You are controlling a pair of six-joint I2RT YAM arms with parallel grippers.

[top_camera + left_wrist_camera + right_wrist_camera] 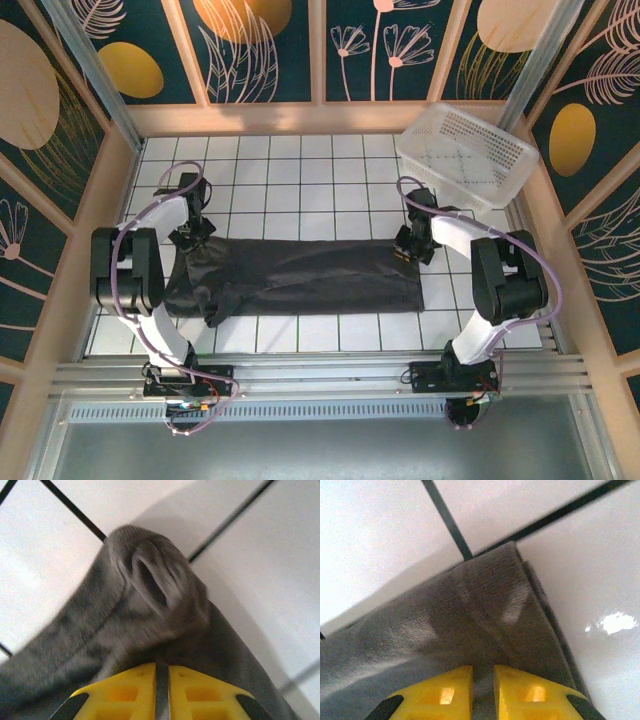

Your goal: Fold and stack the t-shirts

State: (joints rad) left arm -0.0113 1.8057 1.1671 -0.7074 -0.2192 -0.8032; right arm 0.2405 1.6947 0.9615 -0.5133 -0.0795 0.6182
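One dark charcoal t-shirt lies as a long folded band across the white tiled table, bunched and wrinkled at its left end. My left gripper sits at the band's far left corner. In the left wrist view its yellow fingers are closed on a puckered fold of the t-shirt, the left gripper showing only a thin dark slit. My right gripper is at the far right corner. There the right gripper pinches the flat layered corner of the t-shirt, with cloth filling the narrow gap.
A white perforated basket stands tilted at the back right corner of the table. Wooden rails and patterned panels wall in the tiled area. Bare tiles lie behind the shirt and in a strip in front of it.
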